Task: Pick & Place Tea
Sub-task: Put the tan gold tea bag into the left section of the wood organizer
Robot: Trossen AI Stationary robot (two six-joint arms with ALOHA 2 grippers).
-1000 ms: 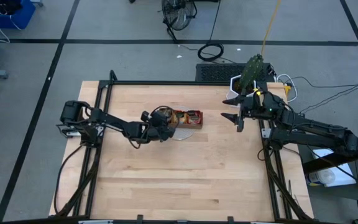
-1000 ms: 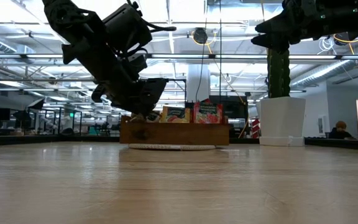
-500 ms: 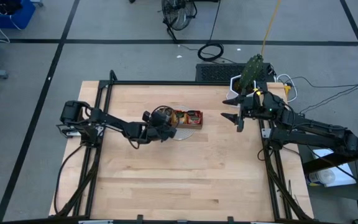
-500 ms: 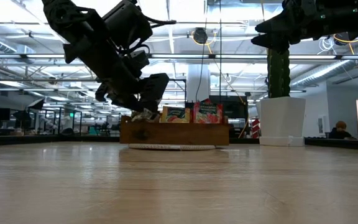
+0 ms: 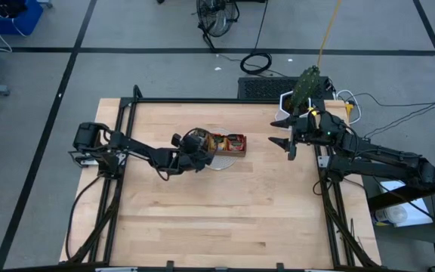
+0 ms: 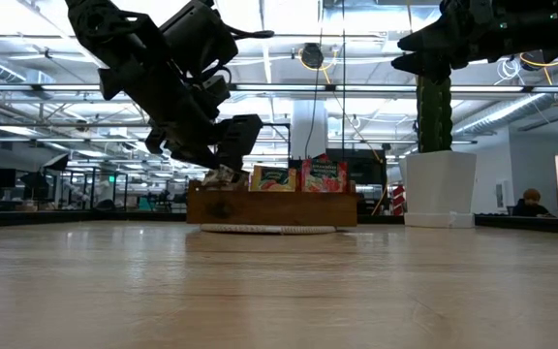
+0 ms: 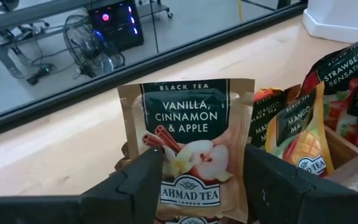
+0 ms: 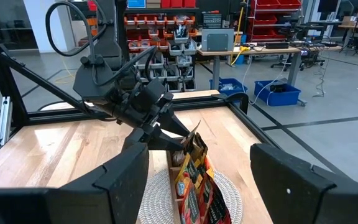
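The left gripper (image 7: 197, 177) was right over the near end of the wooden tray (image 5: 226, 143). Its fingers (image 7: 140, 180) stood open on both sides of a beige tea bag (image 7: 188, 146), and it was hard to tell if they touched it. The bag stood up in the end slot. Next to it stood the orange mango bags (image 7: 300, 134), and past those the red strawberry bags (image 7: 353, 81).

Things could go wrong here. The beige bag looked tall and thin, so a finger could catch its edge as the arm lifted. Then the bag might tip over or come out of the tray.

The tray sat on a round white mat (image 6: 269, 229) on the pale wood table (image 5: 202, 211). The right gripper (image 5: 287, 132) waited open, up in the air near the far right side, beside a cactus in a white pot (image 6: 436, 184). Behind the table was a big room with shelves, desks and bright ceiling lights.
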